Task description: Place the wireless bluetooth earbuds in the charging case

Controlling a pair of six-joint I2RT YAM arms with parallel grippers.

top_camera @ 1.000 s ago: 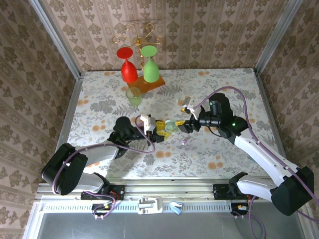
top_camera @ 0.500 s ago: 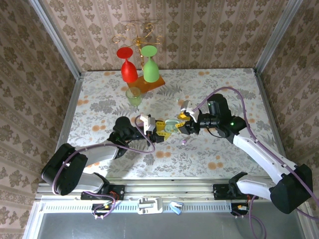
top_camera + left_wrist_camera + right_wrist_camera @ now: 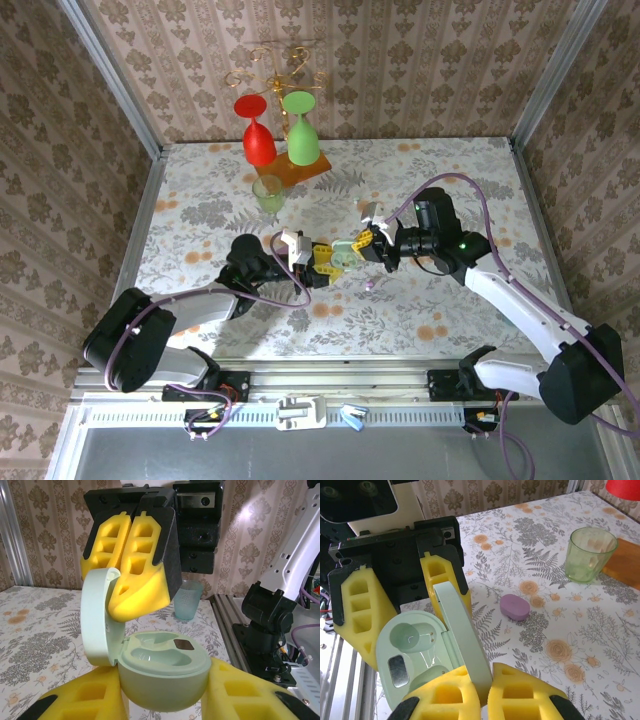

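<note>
The mint charging case [image 3: 162, 672] sits between the yellow pads of my left gripper [image 3: 162, 702], which is shut on its body. Its lid [image 3: 97, 620] stands upright and open. Both sockets [image 3: 412, 635] look empty. My right gripper [image 3: 487, 680] is shut on the free edge of the lid [image 3: 465, 640]; its fingers [image 3: 132, 565] hang above the case in the left wrist view. From above, the two grippers [image 3: 322, 262] [image 3: 360, 247] meet at the case [image 3: 343, 257] mid-table. One lilac earbud [image 3: 515, 607] lies on the tablecloth just beside the case [image 3: 371, 285]. The pale earbud is out of view.
A green tumbler [image 3: 268, 192] stands behind the case. Further back, a red glass [image 3: 258, 135] and a green glass [image 3: 301, 130] hang upside down above a wooden board from a gold rack. Patterned walls enclose the table on three sides.
My right gripper has shut on the lid of the case. The left gripper and the case have stayed put.
</note>
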